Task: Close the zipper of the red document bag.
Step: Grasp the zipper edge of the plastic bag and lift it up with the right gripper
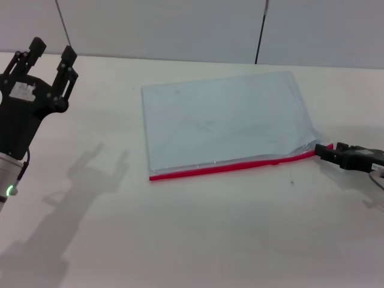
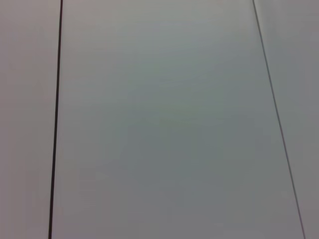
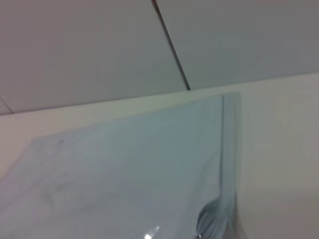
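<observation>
One red document bag [image 1: 225, 120], one zipper [image 1: 228, 167], two grippers: left gripper [image 1: 51, 51], right gripper [image 1: 324, 150], one bench [image 1: 192, 240].

The right claw [image 1: 321, 150] is lying low on the table [image 1: 198, 240], its tips touching the near right corner of the pouch [image 1: 225, 123], where the red zipper strip [image 1: 231, 166] is ending. Toward the left from the claw, that strip is running along the pouch's near edge with nothing sitting on or beside it, so the lane is lying open. On the near side of the claw, bare tabletop is stretching away. Beyond the claw, the flat pouch is covering the surface, its corner puckering up slightly. The left claw [image 1: 53, 53] is hanging well apart at the far left, above the table, blocking nothing.
</observation>
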Controlling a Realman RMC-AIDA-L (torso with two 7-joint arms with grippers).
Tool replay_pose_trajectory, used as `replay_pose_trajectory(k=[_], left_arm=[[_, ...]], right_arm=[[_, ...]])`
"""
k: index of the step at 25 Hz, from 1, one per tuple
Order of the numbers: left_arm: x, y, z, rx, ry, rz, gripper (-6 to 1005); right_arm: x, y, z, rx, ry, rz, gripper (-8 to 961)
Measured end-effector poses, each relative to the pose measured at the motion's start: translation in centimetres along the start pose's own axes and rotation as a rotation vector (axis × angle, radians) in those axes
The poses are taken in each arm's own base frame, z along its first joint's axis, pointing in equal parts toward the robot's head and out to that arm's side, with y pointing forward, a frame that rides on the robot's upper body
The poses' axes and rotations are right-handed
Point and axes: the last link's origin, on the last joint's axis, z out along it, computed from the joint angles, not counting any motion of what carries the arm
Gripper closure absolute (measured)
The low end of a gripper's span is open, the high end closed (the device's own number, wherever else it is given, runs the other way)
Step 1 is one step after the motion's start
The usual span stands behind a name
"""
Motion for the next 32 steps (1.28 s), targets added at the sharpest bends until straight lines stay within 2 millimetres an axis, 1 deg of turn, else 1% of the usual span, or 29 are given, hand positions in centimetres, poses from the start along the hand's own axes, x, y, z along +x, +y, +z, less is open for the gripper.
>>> replay_pose_trajectory(k=[4, 13, 18, 23, 28, 32], left_arm=[[0.0, 0.0, 0.0, 0.000, 0.000, 0.000, 445], [0.0, 0.0, 0.0, -0.001, 0.001, 0.001, 445], [0.0, 0.0, 0.1, -0.002, 0.002, 0.001, 445], [0.0, 0.0, 0.1, -0.002, 0.002, 0.000, 444], [0.0, 0.1, 0.2, -0.003, 0.003, -0.002, 444], [0.0, 0.1, 0.2, -0.003, 0.003, -0.002, 444]], right_arm=[[0.0, 0.1, 0.1, -0.008, 0.027, -0.015, 259], [-0.3, 2.2, 1.2, -0.095, 0.055, -0.053, 268], [-0.8, 2.8, 1.7, -0.111, 0.049, -0.053, 281], [-1.3, 2.7, 1.9, -0.093, 0.017, -0.026, 294], [-1.2, 2.0, 2.0, -0.042, 0.019, -0.010, 307], [-1.3, 2.4, 2.3, -0.052, 0.021, -0.023, 318]])
